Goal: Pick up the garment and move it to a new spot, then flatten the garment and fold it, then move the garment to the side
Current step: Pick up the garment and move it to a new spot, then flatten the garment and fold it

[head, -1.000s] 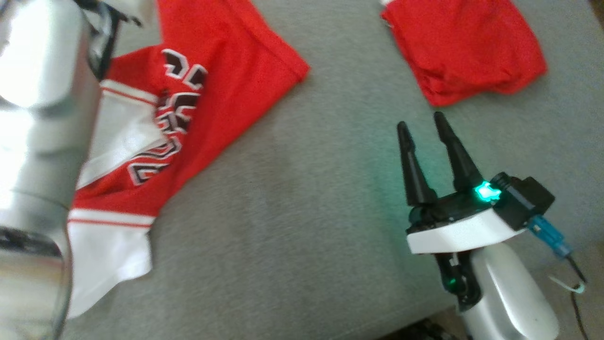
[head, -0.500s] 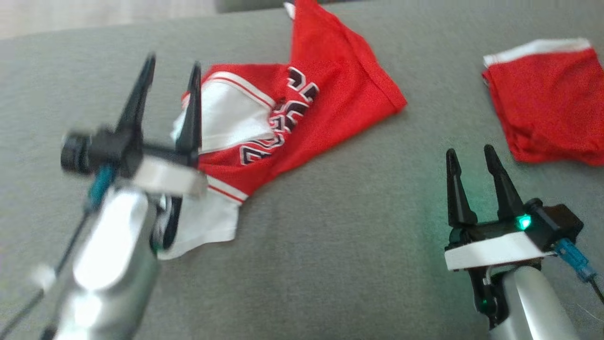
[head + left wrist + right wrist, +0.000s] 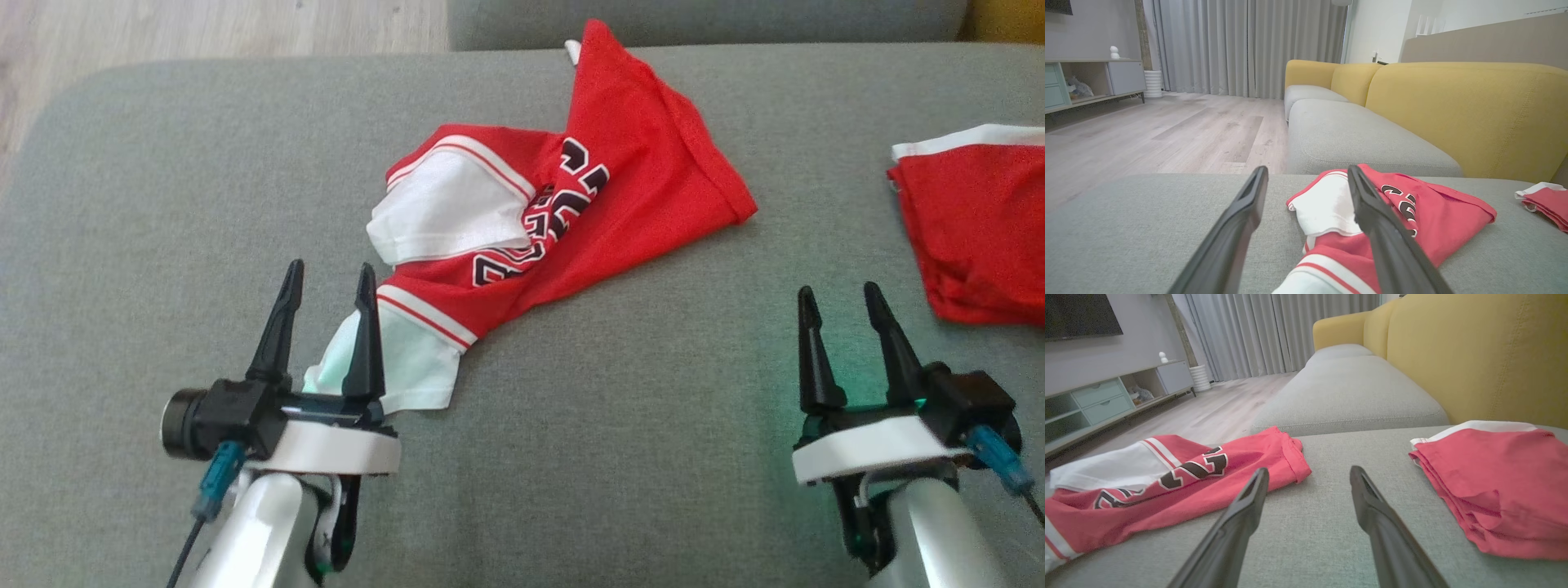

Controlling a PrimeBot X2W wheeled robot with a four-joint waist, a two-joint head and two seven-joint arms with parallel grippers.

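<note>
Head view: left gripper [image 3: 329, 268] and right gripper [image 3: 839, 290] gape empty, lower frame; crumpled garment [image 3: 637, 163] lies centre, pickup seemingly pending: right must pinch its near red corner.

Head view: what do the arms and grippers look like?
The left gripper and right gripper each have two long tapering black fingers on a black base, a white collar, a silvery forearm and a teal cable plug. A green light glows on the right one's base.

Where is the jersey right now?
In the head view the jersey lies crumpled near the middle of the grey cushion, its white end by the left pincer, a folded red cloth to its right.
</note>
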